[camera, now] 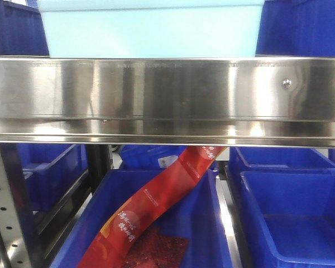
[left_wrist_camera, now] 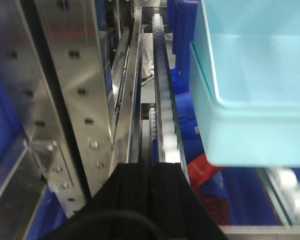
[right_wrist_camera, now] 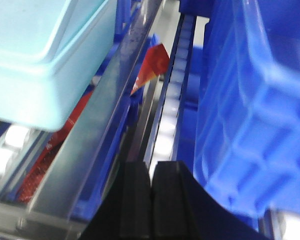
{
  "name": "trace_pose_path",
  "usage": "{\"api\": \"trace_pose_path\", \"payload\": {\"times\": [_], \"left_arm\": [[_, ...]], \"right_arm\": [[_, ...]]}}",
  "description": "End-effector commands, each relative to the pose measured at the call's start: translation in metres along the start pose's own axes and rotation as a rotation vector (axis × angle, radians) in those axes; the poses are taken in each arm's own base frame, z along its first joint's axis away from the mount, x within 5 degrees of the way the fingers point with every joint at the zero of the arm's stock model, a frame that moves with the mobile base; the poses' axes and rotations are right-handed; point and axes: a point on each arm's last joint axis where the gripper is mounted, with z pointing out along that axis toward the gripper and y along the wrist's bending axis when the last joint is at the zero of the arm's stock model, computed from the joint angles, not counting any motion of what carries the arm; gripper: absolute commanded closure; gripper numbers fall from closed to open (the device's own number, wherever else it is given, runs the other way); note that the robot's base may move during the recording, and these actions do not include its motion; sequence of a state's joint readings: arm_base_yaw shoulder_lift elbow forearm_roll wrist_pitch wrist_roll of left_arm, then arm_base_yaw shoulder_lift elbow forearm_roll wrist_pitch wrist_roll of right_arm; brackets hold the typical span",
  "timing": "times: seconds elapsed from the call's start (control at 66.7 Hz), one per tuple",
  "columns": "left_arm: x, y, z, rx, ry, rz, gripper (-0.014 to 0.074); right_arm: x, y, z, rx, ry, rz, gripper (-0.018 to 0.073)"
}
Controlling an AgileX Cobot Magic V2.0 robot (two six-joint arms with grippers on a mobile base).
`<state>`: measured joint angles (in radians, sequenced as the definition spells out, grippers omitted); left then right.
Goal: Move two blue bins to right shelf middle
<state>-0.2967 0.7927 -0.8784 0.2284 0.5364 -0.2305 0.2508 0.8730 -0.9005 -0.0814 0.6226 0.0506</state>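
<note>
A pale bin [camera: 151,28] sits at the shelf's steel front edge [camera: 167,95], with a blue bin [camera: 304,28] just beside it toward the right end. The left gripper [left_wrist_camera: 150,175] has its fingers pressed together, empty, at the roller rail [left_wrist_camera: 165,110] left of the pale bin. The right gripper [right_wrist_camera: 151,190] is likewise closed, in the narrow gap between the bins.

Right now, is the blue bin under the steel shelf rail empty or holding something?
Holding something: the blue bin contains a red printed package leaning over its back rim, plus a dark red item beneath.
</note>
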Motion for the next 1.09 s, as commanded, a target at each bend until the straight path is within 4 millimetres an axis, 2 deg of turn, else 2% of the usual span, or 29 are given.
{"api": "trace_pose_path", "payload": {"times": [0.0,0.21,0.36,0.45,0.54,1.079], "left_arm": [[0.023,0.001,-0.008,0.017,-0.066,-0.003,0.0707],[0.074,0.003,-0.037,0.051,-0.217,-0.004,0.0707],[0.089,0.005,-0.053,0.054,-0.285,-0.009,0.0707],[0.092,0.005,-0.059,0.055,-0.309,-0.011,0.0707],[0.092,0.006,-0.061,0.055,-0.322,-0.012,0.0707],[0.092,0.006,-0.061,0.055,-0.322,-0.012,0.0707]], "right_arm": [[0.019,-0.001,-0.013,0.005,-0.099,-0.009,0.0720],[0.076,-0.001,-0.044,0.002,-0.249,-0.009,0.0721],[0.102,-0.001,-0.065,0.015,-0.420,-0.032,0.0721],[0.114,-0.001,-0.071,0.018,-0.476,-0.036,0.0721],[0.119,-0.001,-0.072,0.018,-0.491,-0.035,0.0721],[0.116,-0.001,-0.074,0.016,-0.532,-0.036,0.0721]]}}
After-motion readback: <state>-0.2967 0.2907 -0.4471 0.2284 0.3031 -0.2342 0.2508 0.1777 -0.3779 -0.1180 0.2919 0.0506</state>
